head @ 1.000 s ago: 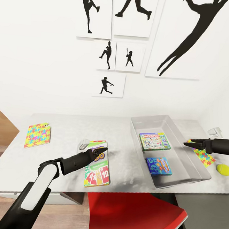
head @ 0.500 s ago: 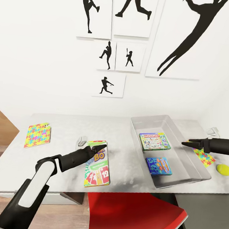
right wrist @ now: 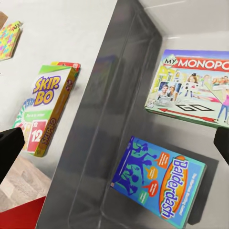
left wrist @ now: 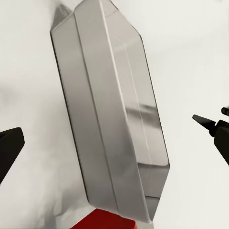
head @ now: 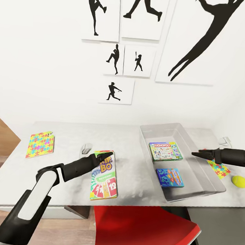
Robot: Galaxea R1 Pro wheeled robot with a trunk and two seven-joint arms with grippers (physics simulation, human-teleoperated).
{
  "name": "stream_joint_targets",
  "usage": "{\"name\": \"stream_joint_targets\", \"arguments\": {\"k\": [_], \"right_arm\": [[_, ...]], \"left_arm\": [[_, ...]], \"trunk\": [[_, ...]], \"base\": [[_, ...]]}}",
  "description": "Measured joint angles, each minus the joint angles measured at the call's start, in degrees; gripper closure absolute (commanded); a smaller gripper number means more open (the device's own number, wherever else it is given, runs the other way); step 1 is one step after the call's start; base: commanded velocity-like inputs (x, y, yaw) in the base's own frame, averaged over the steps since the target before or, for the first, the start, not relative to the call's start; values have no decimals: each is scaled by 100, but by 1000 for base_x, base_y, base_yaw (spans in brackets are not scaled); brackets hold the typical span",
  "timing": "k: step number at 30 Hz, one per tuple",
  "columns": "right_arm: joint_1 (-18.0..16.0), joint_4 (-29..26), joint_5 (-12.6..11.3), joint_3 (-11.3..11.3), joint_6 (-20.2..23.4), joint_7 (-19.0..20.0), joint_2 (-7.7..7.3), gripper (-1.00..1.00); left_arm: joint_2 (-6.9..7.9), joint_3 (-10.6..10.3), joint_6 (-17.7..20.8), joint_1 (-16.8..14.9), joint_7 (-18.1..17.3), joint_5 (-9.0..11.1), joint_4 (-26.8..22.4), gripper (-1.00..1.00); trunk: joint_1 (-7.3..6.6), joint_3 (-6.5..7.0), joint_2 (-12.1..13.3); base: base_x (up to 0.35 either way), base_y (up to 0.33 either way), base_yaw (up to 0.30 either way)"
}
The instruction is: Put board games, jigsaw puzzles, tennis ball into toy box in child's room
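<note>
The grey toy box [head: 202, 171] stands on the right part of the table [head: 69, 132]. Two board games lie in it: a Monopoly box [head: 166, 151] [right wrist: 195, 86] and a blue Balderdash box [head: 169, 177] [right wrist: 160, 183]. A third board game, the Skip-Bo box [head: 105, 177] [right wrist: 45, 107], lies flat left of the toy box. My left gripper [head: 108, 157] hovers open over its far end. My right gripper [head: 194, 153] hangs open above the toy box's right rim. One jigsaw puzzle [head: 40, 144] lies far left, another [head: 220, 169] right of the toy box, beside the tennis ball [head: 239, 181].
A red chair [head: 142, 229] stands against the table's front edge, below the Skip-Bo box. Small white parts of my arms show over the table at the left [head: 87, 148] and at the back right [head: 225, 140]. The white wall with black silhouette pictures [head: 119, 92] rises behind the table.
My left gripper has moved a little forward and to the left, toward the Skip-Bo box's far end. My right gripper has slid a little left over the toy box's rim. The toys have not moved.
</note>
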Motion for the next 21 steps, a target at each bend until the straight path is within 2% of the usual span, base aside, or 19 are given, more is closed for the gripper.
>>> {"name": "stream_joint_targets", "arguments": {"k": [21], "right_arm": [[64, -1, -1, -3, 14, 4, 41, -100]], "left_arm": [[10, 116, -20, 1, -22, -1, -7, -100]], "trunk": [[0, 0, 0]], "base": [[-2, 0, 0]]}}
